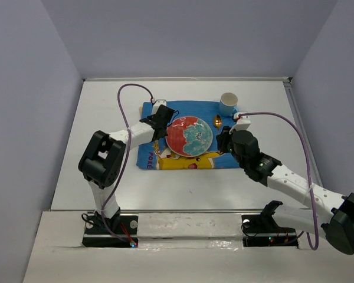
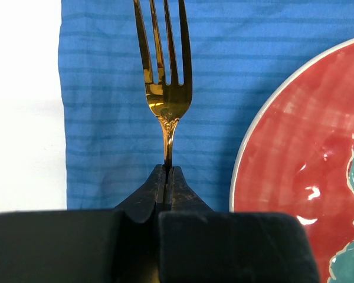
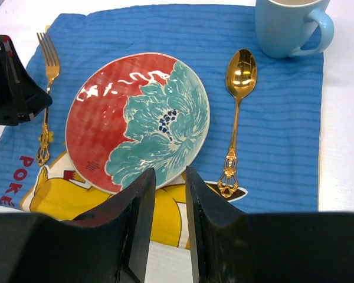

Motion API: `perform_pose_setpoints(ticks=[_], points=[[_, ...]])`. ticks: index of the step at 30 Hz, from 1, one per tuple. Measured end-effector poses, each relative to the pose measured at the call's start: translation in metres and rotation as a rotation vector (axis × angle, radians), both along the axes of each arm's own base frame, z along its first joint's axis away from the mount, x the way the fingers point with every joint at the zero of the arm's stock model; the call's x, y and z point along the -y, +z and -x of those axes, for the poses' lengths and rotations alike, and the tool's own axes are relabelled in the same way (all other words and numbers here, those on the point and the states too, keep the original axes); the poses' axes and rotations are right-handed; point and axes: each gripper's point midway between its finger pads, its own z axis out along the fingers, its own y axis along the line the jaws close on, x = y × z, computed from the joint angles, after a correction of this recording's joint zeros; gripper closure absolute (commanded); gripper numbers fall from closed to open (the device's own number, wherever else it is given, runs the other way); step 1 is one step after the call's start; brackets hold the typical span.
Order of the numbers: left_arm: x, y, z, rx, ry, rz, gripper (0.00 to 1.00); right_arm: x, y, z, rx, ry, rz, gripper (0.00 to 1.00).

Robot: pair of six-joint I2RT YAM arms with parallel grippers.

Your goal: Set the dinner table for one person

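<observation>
A blue Pikachu placemat [image 1: 165, 160] lies on the white dinner table [image 1: 106, 177]. On it sit a red and teal plate [image 1: 189, 135], a gold spoon [image 3: 239, 88] to the plate's right and a light blue mug [image 3: 286, 26] at the far right corner. My left gripper [image 2: 167, 171] is shut on the neck of a gold fork [image 2: 165, 88], which lies on the placemat [image 2: 106, 118] left of the plate [image 2: 307, 165], tines pointing away. My right gripper [image 3: 169, 177] is open and empty, held high over the placemat's right side, near the spoon.
Grey walls close in the table on three sides. Bare white tabletop [image 3: 342, 118] surrounds the placemat [image 3: 283, 147]. Purple cables loop over both arms. The fork [image 3: 47, 65] also shows in the right wrist view.
</observation>
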Motion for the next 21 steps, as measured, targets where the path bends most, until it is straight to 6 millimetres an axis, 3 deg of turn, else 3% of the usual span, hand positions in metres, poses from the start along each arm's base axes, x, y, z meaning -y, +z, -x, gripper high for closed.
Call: perform_pose_setpoints(ticks=[16,17,21], points=[[0.004,-0.018,-0.004,-0.020,-0.017,0.003,1.00,0.000,0.000,0.000,0.001,0.001,-0.002,0.67],[0.004,-0.020,-0.004,-0.022,-0.017,0.003,0.98,0.000,0.000,0.000,0.001,0.001,-0.002,0.67],[0.005,-0.023,-0.004,-0.031,-0.022,0.004,0.74,0.000,0.000,0.000,0.001,0.001,-0.002,0.67]])
